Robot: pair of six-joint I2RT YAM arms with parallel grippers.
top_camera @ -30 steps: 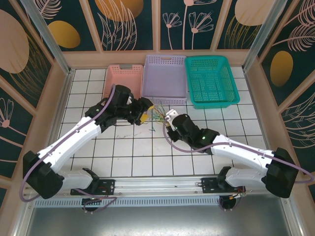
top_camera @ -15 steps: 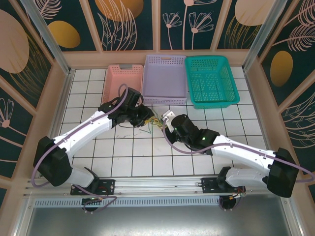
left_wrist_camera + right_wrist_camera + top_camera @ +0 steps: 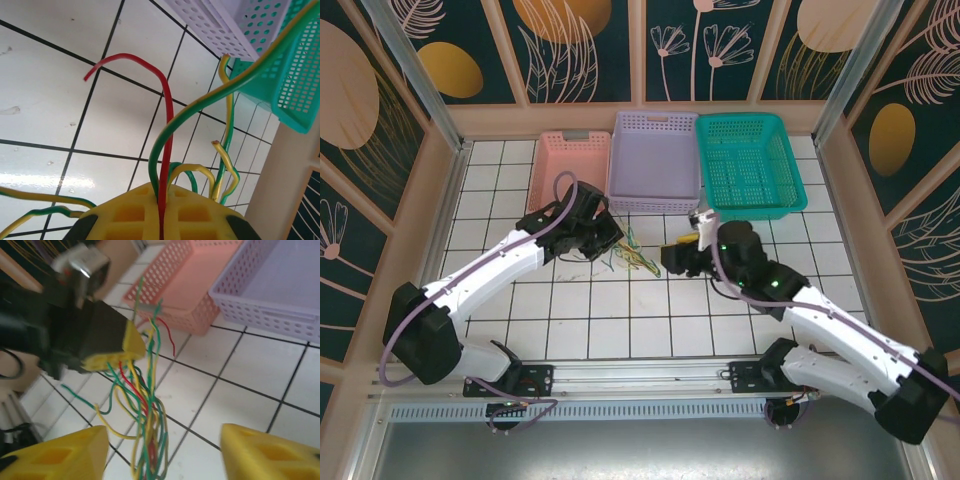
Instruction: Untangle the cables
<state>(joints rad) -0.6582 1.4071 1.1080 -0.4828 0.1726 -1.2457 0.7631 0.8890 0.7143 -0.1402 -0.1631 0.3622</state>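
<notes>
Yellow, green and red thin cables (image 3: 635,257) bunch in a tangle over the white tiled worktop (image 3: 620,310), near the lilac perforated plastic basket (image 3: 655,160). My left gripper (image 3: 160,207) is clamped on several strands. My right gripper (image 3: 162,435) stands wide apart beside them, holding nothing.
</notes>
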